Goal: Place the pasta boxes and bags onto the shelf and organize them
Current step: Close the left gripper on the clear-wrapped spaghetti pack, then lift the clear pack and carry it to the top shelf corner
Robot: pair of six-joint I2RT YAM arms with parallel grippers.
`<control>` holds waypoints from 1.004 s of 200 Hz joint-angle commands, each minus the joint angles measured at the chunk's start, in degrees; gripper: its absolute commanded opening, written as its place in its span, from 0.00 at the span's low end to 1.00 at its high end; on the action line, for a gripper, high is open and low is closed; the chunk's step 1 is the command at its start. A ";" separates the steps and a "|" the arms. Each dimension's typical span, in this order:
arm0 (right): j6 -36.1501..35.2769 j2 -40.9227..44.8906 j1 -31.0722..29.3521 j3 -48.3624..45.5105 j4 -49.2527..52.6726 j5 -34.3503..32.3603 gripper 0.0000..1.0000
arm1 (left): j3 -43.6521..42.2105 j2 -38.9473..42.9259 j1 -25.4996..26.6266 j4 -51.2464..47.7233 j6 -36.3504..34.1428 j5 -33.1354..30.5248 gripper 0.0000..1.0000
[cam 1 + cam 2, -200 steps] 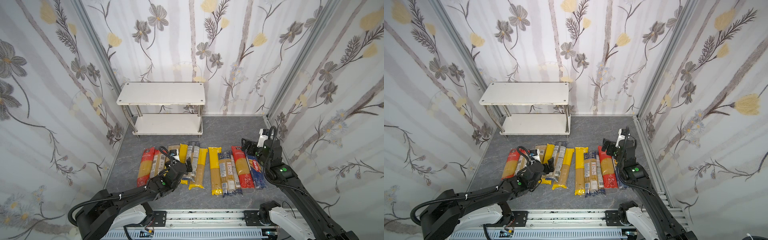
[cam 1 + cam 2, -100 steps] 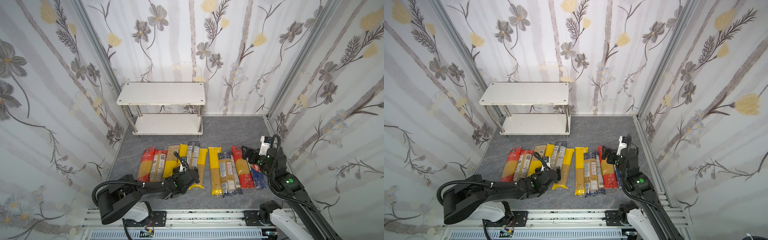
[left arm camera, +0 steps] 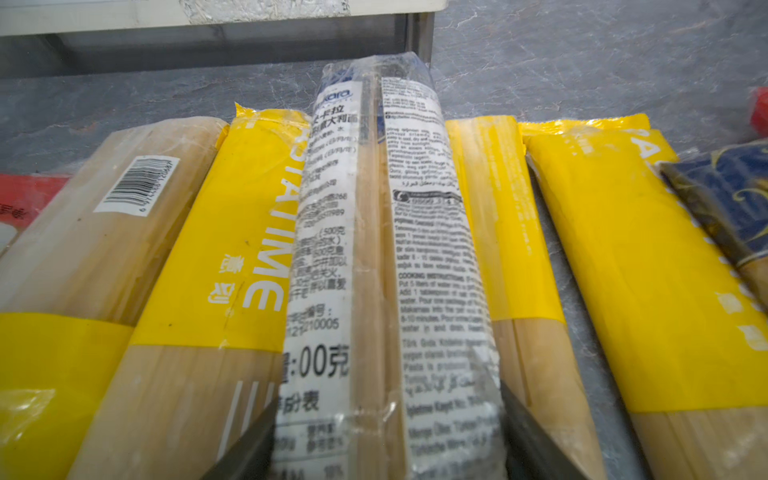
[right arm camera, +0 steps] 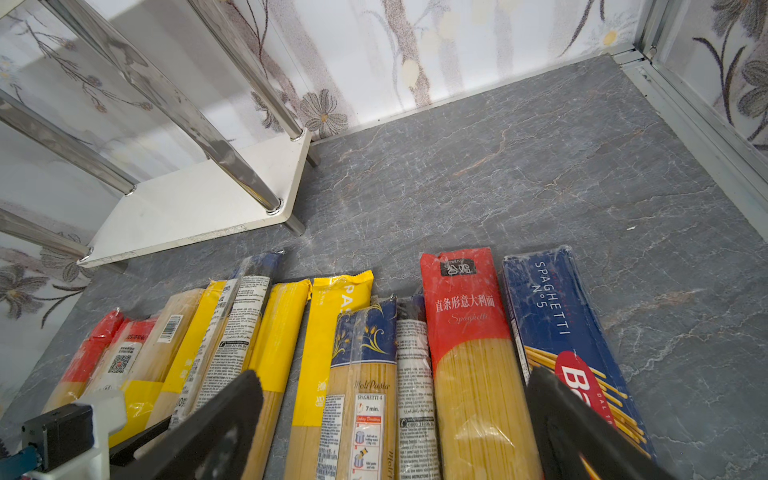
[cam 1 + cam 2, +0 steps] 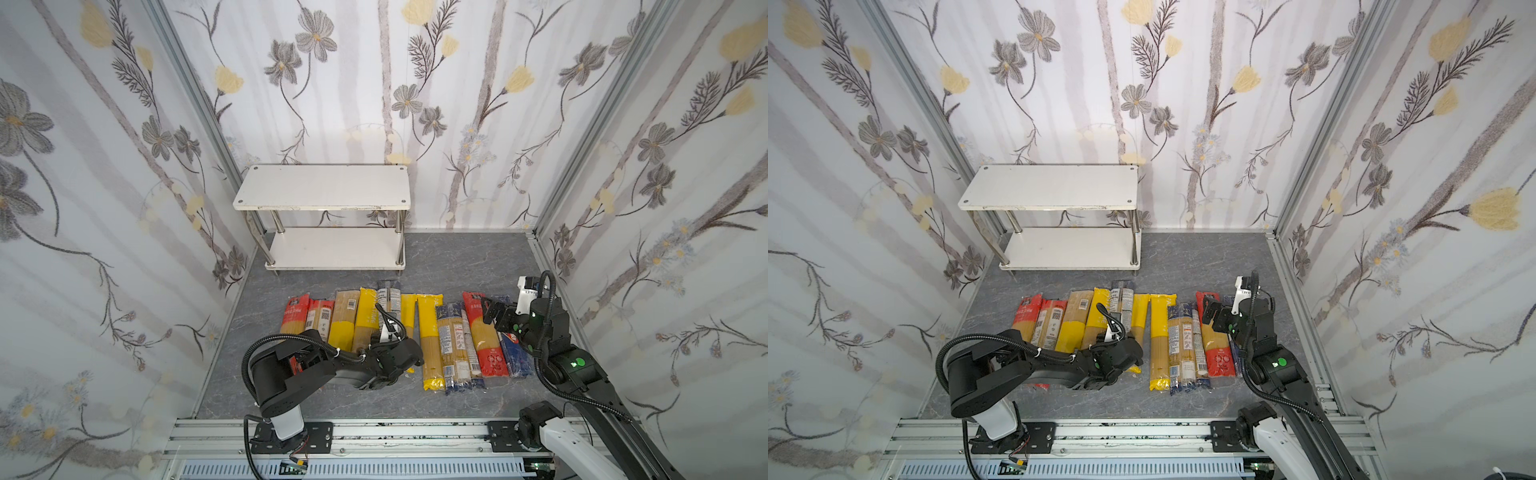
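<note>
The grey stone-patterned counter (image 5: pixel 457 257) carries everything. The shelf (image 5: pixel 322 185), two white boards on chrome posts, stands at the counter's back edge, toward the left back corner. In front of it, the pasta packs (image 5: pixel 432 332) lie side by side in one row across the counter, each running front to back; none is on the shelf.

The right gripper (image 4: pixel 395 376) hovers over the right end of the row with its jaws spread wide and holding nothing, above the red-ended pack (image 4: pixel 465 316) and the dark blue Barilla pack (image 4: pixel 573 332).

The left gripper (image 3: pixel 386 399) sits low near the row's middle, its jaws pressed against both sides of the labelled pack (image 3: pixel 374 249), a clear bag with white printed panels lying between two yellow-ended packs (image 3: pixel 257 232).
</note>
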State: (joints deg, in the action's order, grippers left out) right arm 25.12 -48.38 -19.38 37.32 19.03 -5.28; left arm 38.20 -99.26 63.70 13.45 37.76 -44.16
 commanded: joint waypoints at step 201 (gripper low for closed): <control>0.19 -0.93 -0.31 2.96 -1.74 4.46 1.00 | -1.51 38.68 0.11 -16.35 -13.85 7.62 0.00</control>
State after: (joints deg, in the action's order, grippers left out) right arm 25.02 -49.17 -19.44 38.76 18.04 -1.87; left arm 36.21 -65.98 63.81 -6.22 27.73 -34.59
